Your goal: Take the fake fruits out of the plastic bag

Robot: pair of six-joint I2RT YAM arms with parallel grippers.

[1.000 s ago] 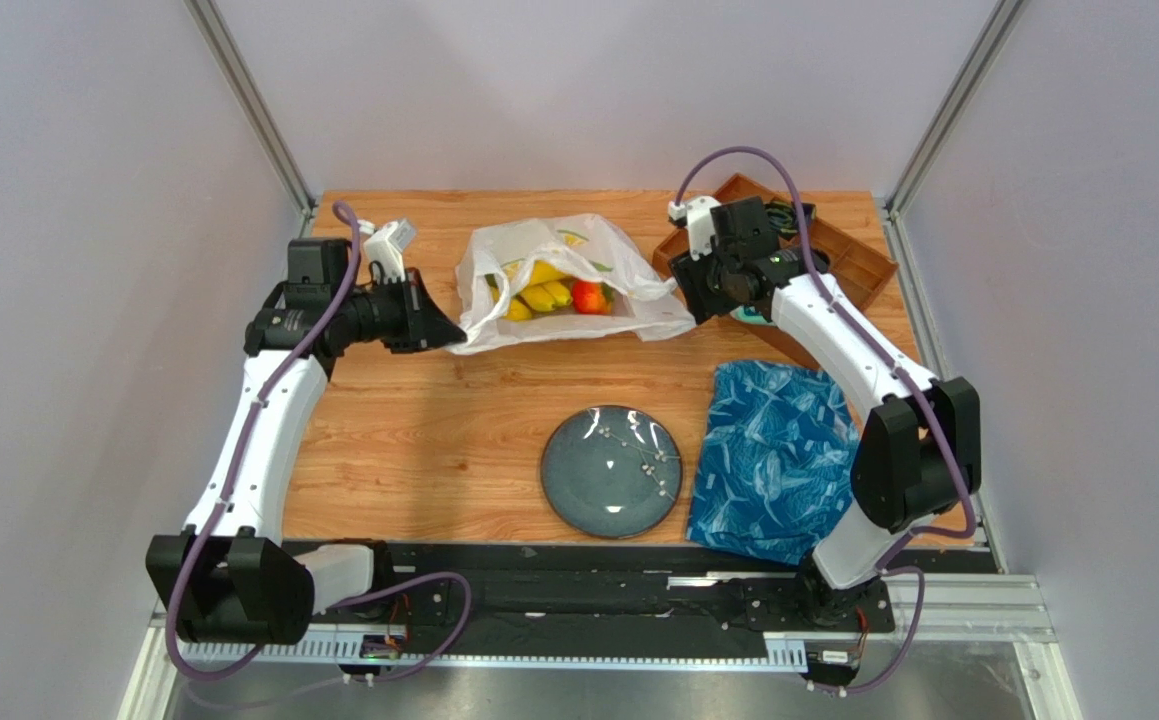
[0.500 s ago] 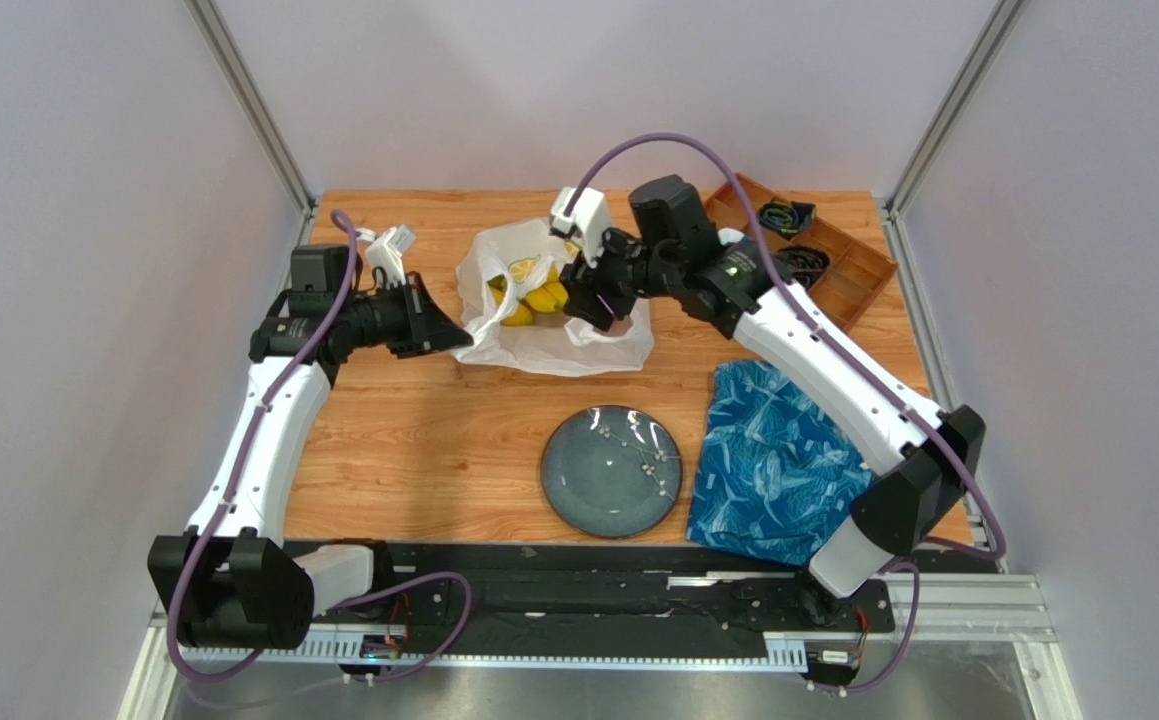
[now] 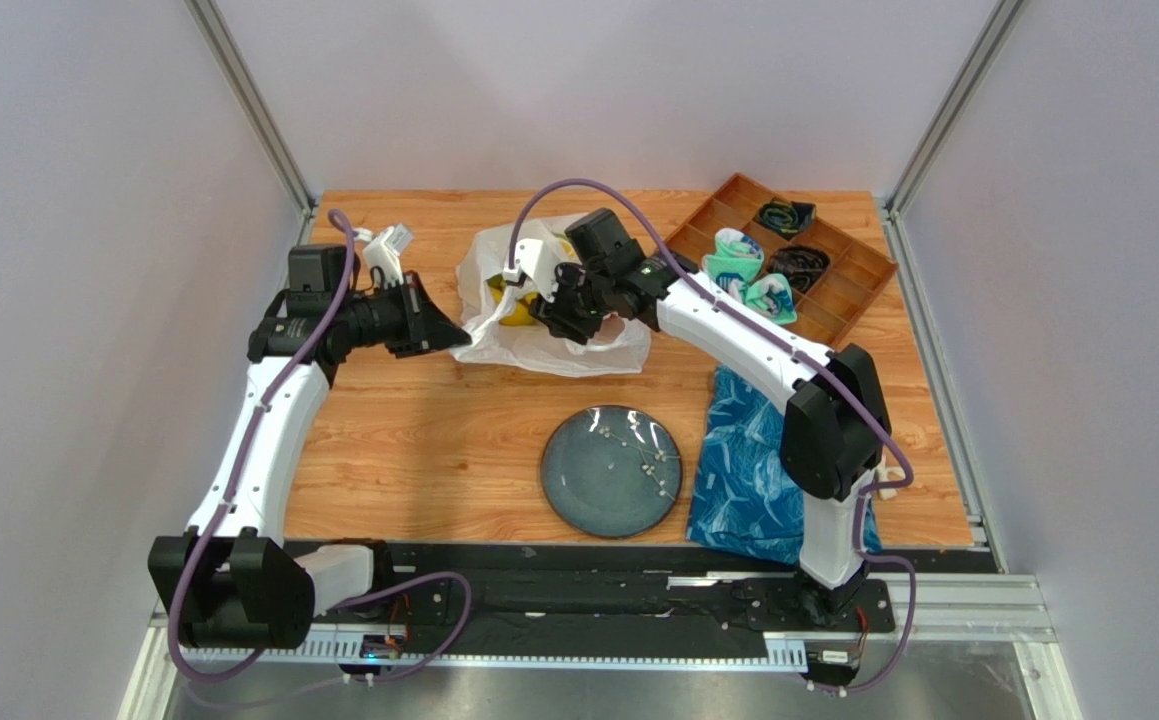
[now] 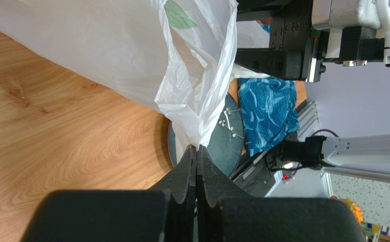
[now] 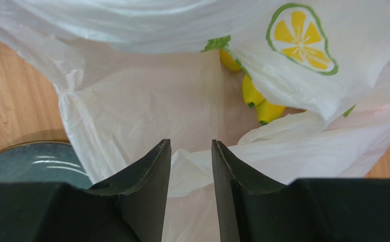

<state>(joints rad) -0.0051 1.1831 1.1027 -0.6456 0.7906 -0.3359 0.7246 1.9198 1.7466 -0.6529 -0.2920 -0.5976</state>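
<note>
Pinching a fold of the plastic bag between fully closed fingers, the left gripper holds the bag at its left edge. The bag lies at the far middle of the table, beyond the dark plate. The right gripper hangs over the bag's mouth, fingers a little apart, gripping nothing. Yellow fake fruits lie inside the bag.

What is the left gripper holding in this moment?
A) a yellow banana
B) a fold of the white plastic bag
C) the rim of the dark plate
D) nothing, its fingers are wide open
B: in the left wrist view, the left gripper has its fingers pressed together on a bunched edge of the plastic bag.
</note>
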